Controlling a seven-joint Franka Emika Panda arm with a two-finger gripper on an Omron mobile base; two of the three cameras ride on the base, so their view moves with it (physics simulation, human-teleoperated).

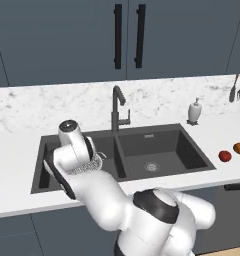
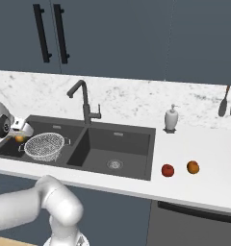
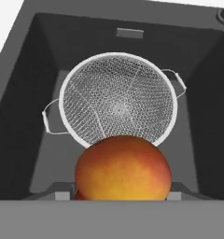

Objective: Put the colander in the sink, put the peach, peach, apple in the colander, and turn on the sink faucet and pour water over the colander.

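My gripper [image 3: 118,195] is shut on an orange-red peach [image 3: 123,168], holding it over the near rim of the colander [image 3: 117,99]. The silver mesh colander sits empty in the left basin of the dark sink [image 3: 34,84]. From the right base view, the gripper [image 2: 20,134] and its peach [image 2: 19,139] hang just left of the colander [image 2: 44,145]. On the counter right of the sink [image 1: 157,150] lie the red apple [image 1: 225,156] and the other peach [image 1: 239,148]. The sink faucet [image 1: 116,107] stands behind the divider. Water is out of view.
A white soap dispenser [image 1: 194,110] stands behind the sink's right corner. Utensils [image 1: 235,87] hang on the wall at the far right. Dark cabinets with black handles [image 1: 118,35] are overhead. My arm [image 1: 77,165] covers much of the left basin in the left base view.
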